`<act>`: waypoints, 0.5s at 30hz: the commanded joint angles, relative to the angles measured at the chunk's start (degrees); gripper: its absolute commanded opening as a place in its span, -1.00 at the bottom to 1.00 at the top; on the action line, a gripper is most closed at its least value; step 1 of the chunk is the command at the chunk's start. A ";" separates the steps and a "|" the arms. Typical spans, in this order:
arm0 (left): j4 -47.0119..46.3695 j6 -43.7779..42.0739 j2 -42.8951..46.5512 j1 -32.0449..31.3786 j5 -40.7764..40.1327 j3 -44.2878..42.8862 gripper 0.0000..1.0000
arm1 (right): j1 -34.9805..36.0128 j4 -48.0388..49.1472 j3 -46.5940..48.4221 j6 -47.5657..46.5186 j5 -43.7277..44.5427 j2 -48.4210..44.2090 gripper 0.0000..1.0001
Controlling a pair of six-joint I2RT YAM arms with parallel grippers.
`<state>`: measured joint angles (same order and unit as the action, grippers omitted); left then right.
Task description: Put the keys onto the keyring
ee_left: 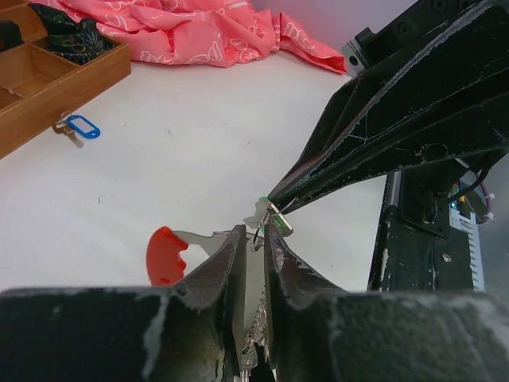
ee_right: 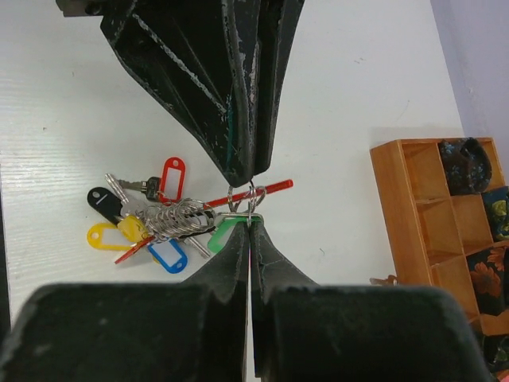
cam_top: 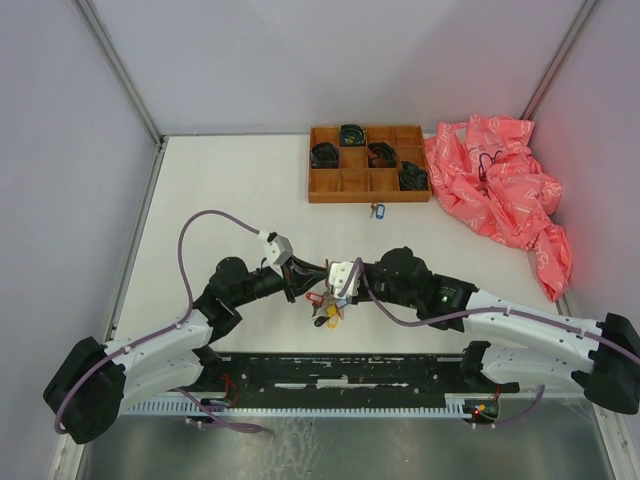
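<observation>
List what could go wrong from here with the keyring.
1. The right gripper seems to pinch the keyring only at the very tips of its jaws, with the bunch of keys hanging off it; it may slip out.
2. The left gripper sits tip to tip with it; a small misalignment could twist the ring free.
3. The blue-tagged key lies close beside the tray, which looks awkward to grasp.

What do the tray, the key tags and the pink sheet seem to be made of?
Tray: most likely wood; brown, matte, plank-like walls.
Key tags: probably plastic; plain solid colours, smooth and slightly shiny.
Pink sheet: thin plastic film or light cloth, I cannot tell which; it lies crumpled in many sharp folds.
</observation>
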<state>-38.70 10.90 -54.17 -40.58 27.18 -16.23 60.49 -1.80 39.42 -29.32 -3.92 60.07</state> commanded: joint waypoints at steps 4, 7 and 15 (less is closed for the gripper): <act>0.55 -5.09 0.35 0.24 2.41 -1.00 -0.41 | 0.31 -4.00 6.29 -3.16 -0.17 0.29 -0.99; 1.86 -8.28 0.73 0.25 3.69 -1.04 -0.33 | 0.28 -6.83 7.83 -4.54 -0.65 1.46 -0.99; 4.96 -20.24 0.09 0.26 5.95 -2.71 -0.26 | 0.27 -10.77 9.85 -6.17 -1.13 2.38 -0.99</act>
<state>-33.91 0.32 -54.17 -40.58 30.92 -16.23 60.51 -12.38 45.84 -33.85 -4.45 63.00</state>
